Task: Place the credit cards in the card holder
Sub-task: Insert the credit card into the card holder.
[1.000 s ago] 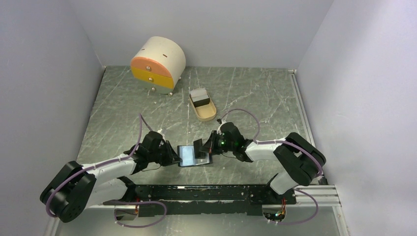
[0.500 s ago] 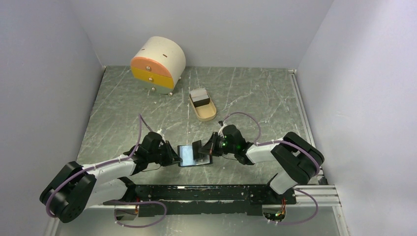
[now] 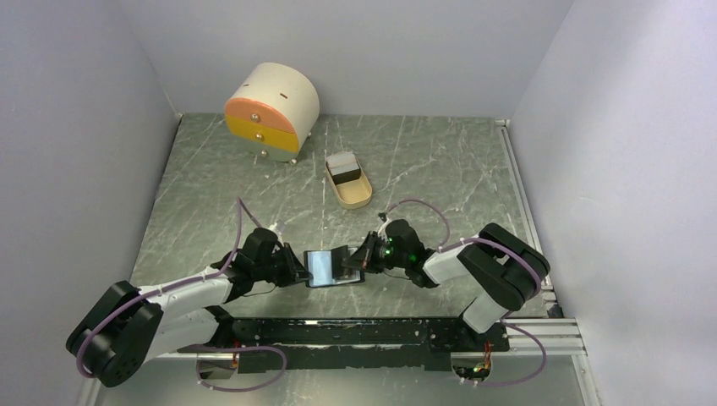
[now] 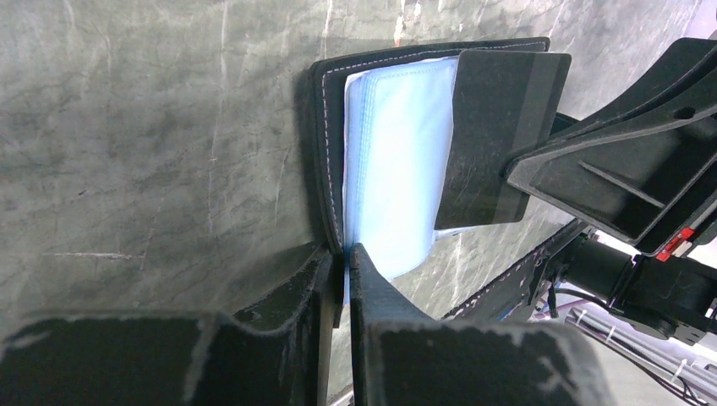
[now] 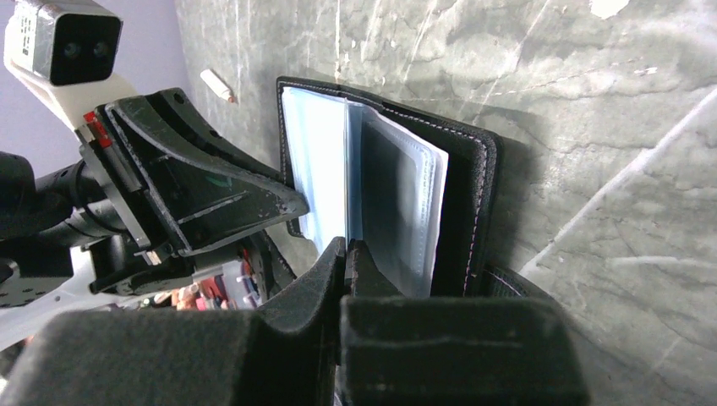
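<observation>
The card holder [image 3: 324,267] lies open on the table, its pale blue sleeves [image 4: 397,161] facing up inside the black cover [image 5: 473,194]. My left gripper [image 3: 298,269] is shut on the holder's left edge [image 4: 347,254]. My right gripper [image 3: 358,258] is shut on a black credit card [image 4: 499,135] and holds it tilted over the right side of the sleeves. In the right wrist view its jaws [image 5: 347,249] are closed and the card shows edge-on. More credit cards [image 3: 342,163], light and dark, stand in the tan tray.
The tan oval tray [image 3: 355,194] sits behind the holder at mid table. A round cream drawer box [image 3: 272,108] with orange and yellow fronts stands at the back left. Walls close in both sides; a black rail [image 3: 355,331] runs along the near edge.
My right wrist has shifted slightly right and toward the near edge, tilting the black card at the holder. The left gripper and the holder have not moved.
</observation>
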`<move>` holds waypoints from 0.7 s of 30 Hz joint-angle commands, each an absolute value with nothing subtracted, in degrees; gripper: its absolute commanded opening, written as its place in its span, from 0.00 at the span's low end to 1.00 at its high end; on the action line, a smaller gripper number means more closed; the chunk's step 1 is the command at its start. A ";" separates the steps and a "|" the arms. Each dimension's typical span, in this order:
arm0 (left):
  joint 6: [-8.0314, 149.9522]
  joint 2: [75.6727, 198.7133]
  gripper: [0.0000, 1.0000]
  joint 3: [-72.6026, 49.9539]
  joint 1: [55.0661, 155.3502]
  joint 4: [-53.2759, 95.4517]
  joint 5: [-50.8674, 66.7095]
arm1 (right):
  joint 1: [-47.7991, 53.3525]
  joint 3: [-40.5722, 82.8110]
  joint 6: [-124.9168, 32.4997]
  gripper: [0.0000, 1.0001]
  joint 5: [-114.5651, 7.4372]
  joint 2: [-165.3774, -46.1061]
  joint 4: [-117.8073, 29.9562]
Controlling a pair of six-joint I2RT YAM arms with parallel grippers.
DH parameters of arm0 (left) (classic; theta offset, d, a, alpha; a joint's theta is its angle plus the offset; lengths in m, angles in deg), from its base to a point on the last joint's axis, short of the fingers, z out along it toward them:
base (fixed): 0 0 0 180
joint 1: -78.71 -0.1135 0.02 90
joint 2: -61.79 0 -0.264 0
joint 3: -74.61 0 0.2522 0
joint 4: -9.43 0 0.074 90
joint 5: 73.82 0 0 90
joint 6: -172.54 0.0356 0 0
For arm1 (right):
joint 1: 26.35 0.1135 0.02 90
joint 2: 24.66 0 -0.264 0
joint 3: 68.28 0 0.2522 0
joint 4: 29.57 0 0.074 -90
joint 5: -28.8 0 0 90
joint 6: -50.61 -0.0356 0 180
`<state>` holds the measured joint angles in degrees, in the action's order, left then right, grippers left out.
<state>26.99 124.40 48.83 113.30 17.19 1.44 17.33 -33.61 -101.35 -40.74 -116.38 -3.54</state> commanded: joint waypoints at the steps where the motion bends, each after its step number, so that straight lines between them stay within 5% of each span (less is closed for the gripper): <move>1: 27.57 124.22 0.15 48.91 113.01 19.43 2.90 | 17.24 -35.45 -103.16 0.01 -38.10 -117.77 1.24; 21: 27.46 123.86 0.15 48.80 113.01 19.47 2.80 | 17.76 -36.61 -107.56 0.06 -35.42 -122.37 10.24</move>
